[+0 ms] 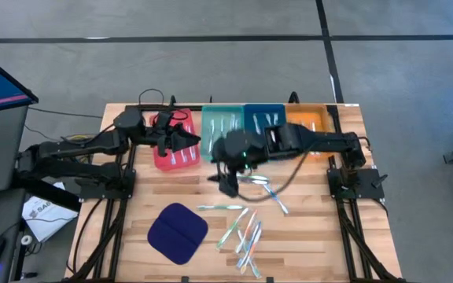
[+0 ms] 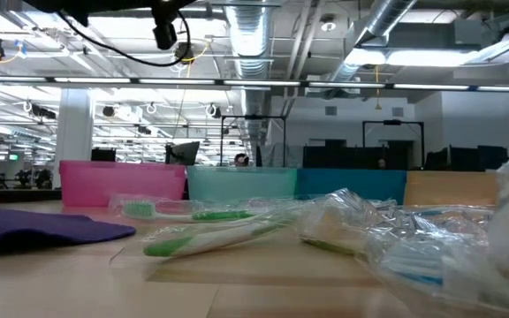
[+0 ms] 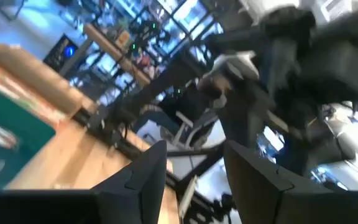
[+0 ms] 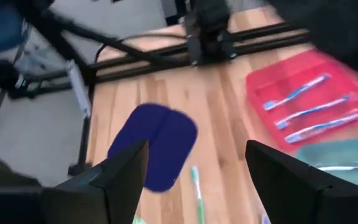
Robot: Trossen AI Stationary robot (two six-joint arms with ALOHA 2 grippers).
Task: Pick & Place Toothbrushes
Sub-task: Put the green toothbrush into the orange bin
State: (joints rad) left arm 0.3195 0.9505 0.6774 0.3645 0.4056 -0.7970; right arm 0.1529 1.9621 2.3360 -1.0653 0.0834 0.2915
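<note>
So the wooden table [image 1: 313, 236] takes up most of the overhead shot, with four trays lined up along its far edge: red tray [image 1: 173, 149], teal tray [image 1: 222, 122], blue tray [image 1: 258, 118] and orange tray [image 1: 309, 119]. A dark blue cloth pad [image 1: 178, 233] sits near the front on the left side. The left arm reaches in over the red tray, and its left gripper [image 1: 189, 141] hangs at that tray's edge next to the teal one, fingers [image 3: 143, 177] partly apart with nothing between them that I can make out. The right arm stretches across the blue and teal trays, and the right gripper [image 4: 194, 171] hovers over the middle of the table with its fingers [image 4: 126, 168] spread wide and empty. Several toothbrushes [image 1: 242, 232] are scattered loose on the wood between the pad and the right side, some in clear wrappers, just below the right gripper. Three more lie inside the red tray, and a few pale ones show in the teal tray.
</note>
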